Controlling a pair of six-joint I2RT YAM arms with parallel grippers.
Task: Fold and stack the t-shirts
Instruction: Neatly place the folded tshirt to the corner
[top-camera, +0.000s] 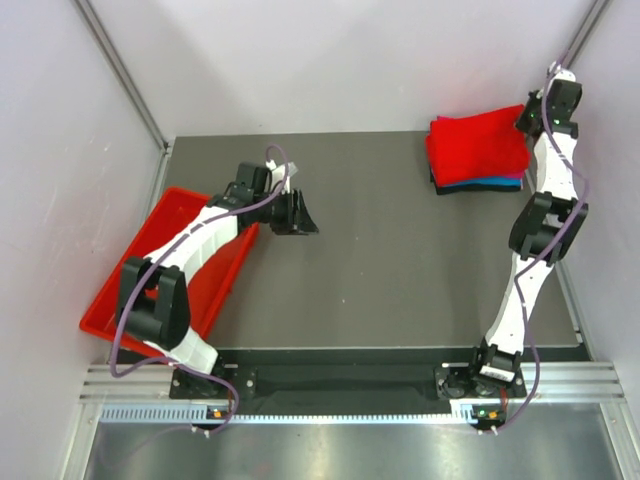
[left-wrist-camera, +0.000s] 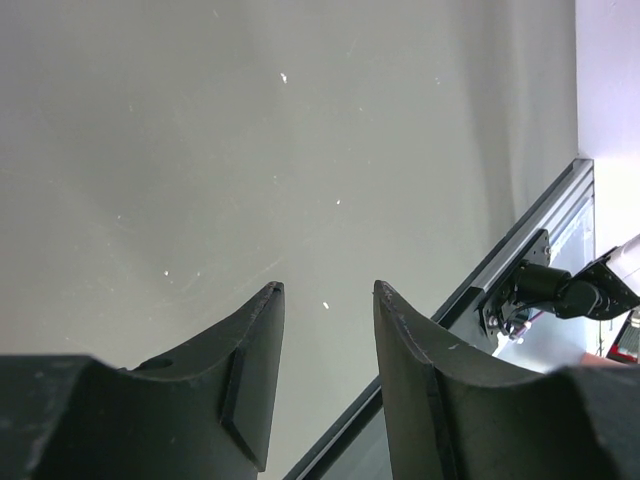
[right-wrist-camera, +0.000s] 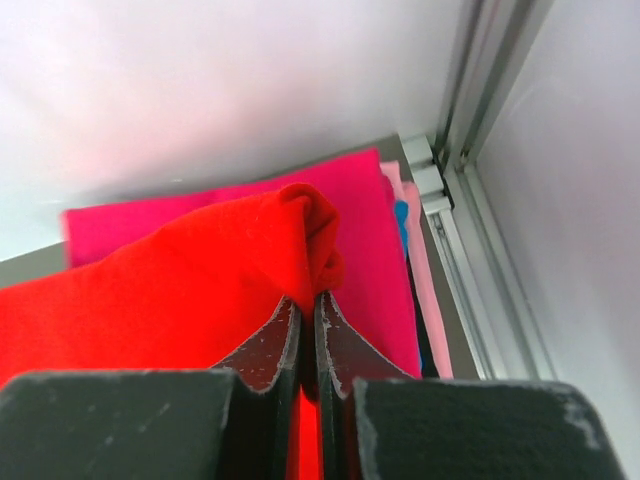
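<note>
T-shirt (right-wrist-camera: 190, 270), red, in right claw (right-wrist-camera: 306, 302)

Nothing written can be read in any view: no label, brand, number or sign. The red t-shirt (right-wrist-camera: 170, 280) clamped in the jaws of the right gripper (right-wrist-camera: 306, 302) is plain cloth.

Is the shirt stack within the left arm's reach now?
Probably not: the stack sits in the far right corner, well across from the left gripper, and the right gripper is clamped on its red shirt.

Lab cell: aluminium frame (top-camera: 121, 72), white walls (top-camera: 350, 60)
</note>
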